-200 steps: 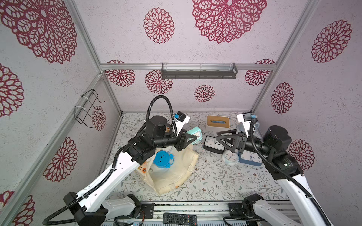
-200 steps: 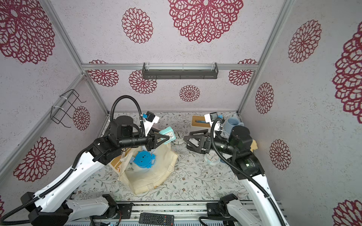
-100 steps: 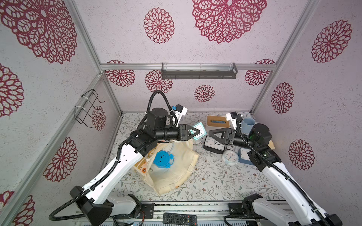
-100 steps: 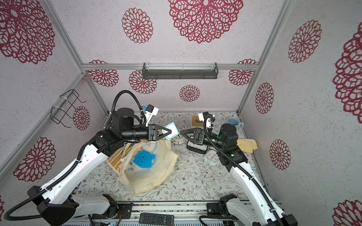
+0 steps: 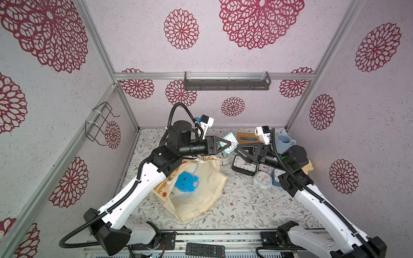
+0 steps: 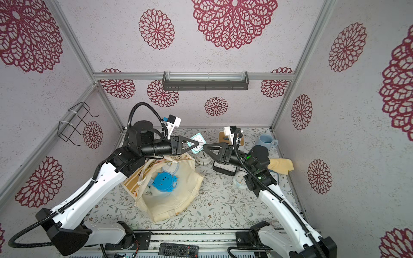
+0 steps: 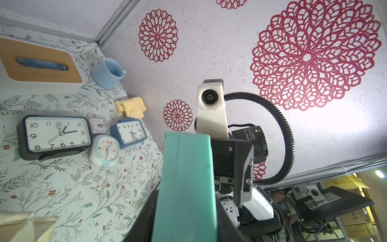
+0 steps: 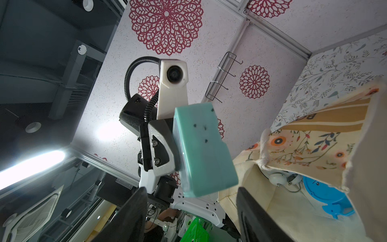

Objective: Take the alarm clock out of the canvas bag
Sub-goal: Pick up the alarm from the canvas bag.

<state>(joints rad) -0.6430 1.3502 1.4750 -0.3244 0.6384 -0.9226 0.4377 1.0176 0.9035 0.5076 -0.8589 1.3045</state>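
Left gripper (image 5: 226, 146): was clamped on the mint-green alarm clock (image 5: 232, 140), held in the air past the bag's far edge.
Right gripper (image 5: 238, 152): jaws stood apart, just beside that clock, not gripping it.
Canvas bag (image 5: 201, 192): lay open, with a blue clock (image 5: 185, 182) inside.

Handover drawing together
I've carried the alarm clock (image 5: 232, 138) in my left gripper (image 5: 228, 146) toward 1 o'clock, farther from the canvas bag (image 5: 201, 194); my right gripper (image 5: 240, 154) followed toward 10 o'clock, jaws narrowing.
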